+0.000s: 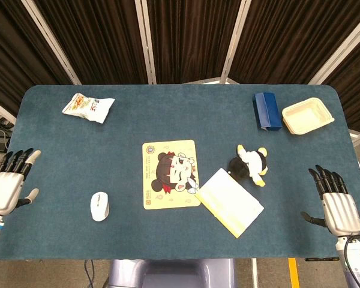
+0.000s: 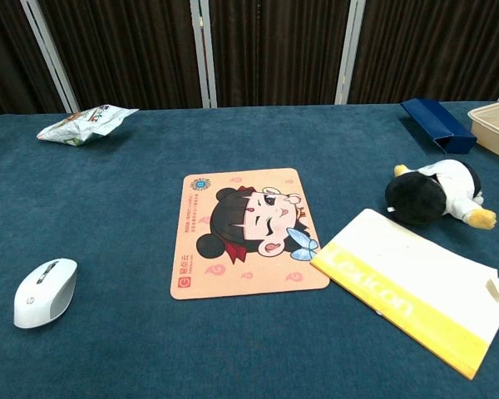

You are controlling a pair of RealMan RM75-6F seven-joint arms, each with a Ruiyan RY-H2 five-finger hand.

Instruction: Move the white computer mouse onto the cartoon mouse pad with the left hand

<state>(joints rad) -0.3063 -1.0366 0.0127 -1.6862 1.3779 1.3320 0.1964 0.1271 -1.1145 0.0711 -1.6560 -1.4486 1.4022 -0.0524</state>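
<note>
Small white plastic computer mouse (image 1: 99, 206) lies on the blue table (image 1: 180, 114), left of the peach cartoon mouse pad (image 1: 170, 174), apart from it. Left hand (image 1: 7, 187) empty, fingers (image 1: 21, 161) spread, over the table's left edge. Advice: reach in, grip the sides. Left hand absent from chest view; right hand (image 1: 338, 206) empty too, fingers extended.

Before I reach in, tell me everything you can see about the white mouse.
The white mouse is an oval, smooth plastic-looking shell with a grey strip and scroll wheel down its top. It lies flat on the blue table, apart from the cartoon mouse pad, on its left. Nothing touches it; no cable shows.
</note>
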